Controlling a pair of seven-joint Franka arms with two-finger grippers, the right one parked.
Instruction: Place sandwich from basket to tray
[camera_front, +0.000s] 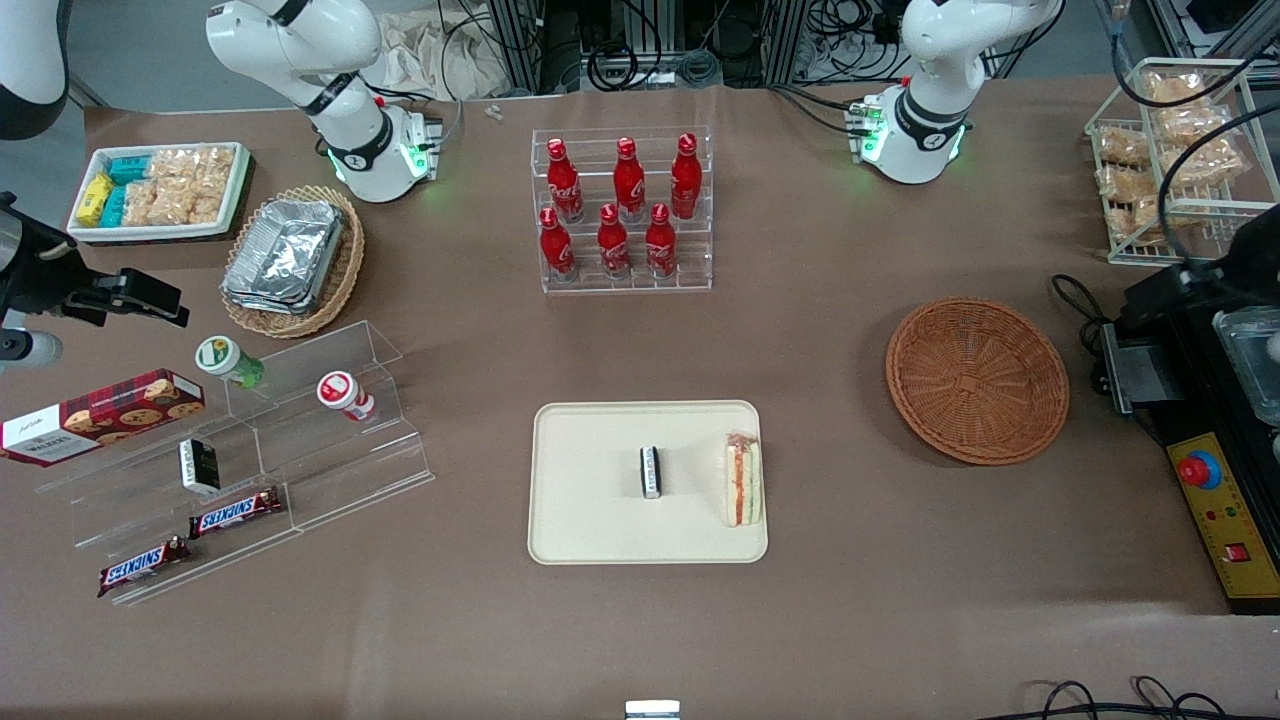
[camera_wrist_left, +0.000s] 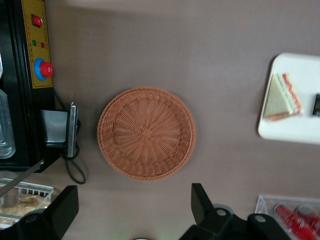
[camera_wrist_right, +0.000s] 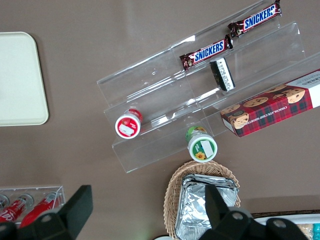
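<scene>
The sandwich rests on the tray, near the worktop's middle; it looks soft and light, best pinched across its bread faces. The basket sits bare. Above it, the gripper hangs wide open, holding nothing.

Sandwich laid on tray, at tray edge nearest basket; small packet set mid-tray beside it. Tray seen lower centre of front frame; basket at right of centre, apart from tray, nothing in it. Bottle rack placed upper centre, farther from camera than tray. Gripper held above basket, fingers spread apart.
</scene>
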